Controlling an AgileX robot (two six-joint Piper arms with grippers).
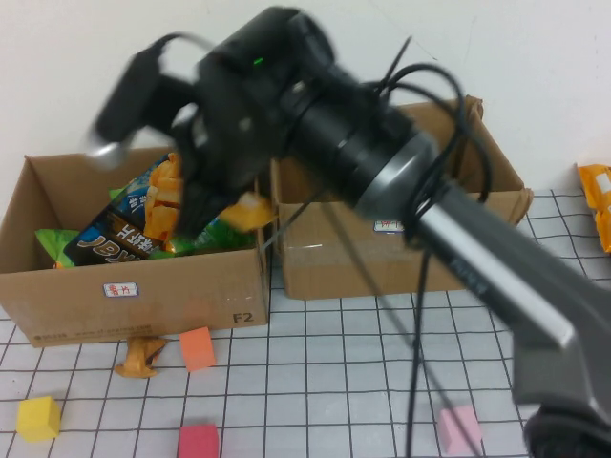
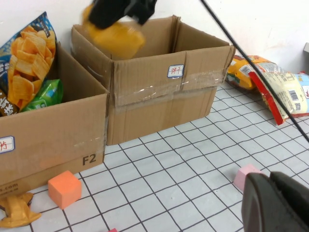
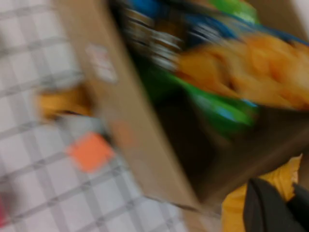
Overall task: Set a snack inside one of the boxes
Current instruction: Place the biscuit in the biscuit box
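My right gripper [image 1: 239,196] reaches in from the right and hangs over the right end of the low, wide cardboard box [image 1: 143,286], which has a white label with red characters. It is shut on a small yellow snack packet [image 1: 250,210], also seen as the yellow snack [image 3: 239,205] between the dark fingers [image 3: 265,208]. In the left wrist view the snack [image 2: 116,36] hangs near the boxes' adjoining walls. Chip bags [image 1: 143,215] fill this box. My left gripper [image 2: 275,203] is shut and empty, well above the gridded table beside a pink cube [image 2: 244,176].
The taller taped box [image 1: 401,258] stands right of the low one. An orange cube [image 1: 197,348] and a yellow packet [image 1: 140,357] lie before the low box. Yellow [image 1: 38,418], red [image 1: 199,442] and pink [image 1: 458,426] cubes lie nearer. Snack bags [image 2: 280,89] lie far right.
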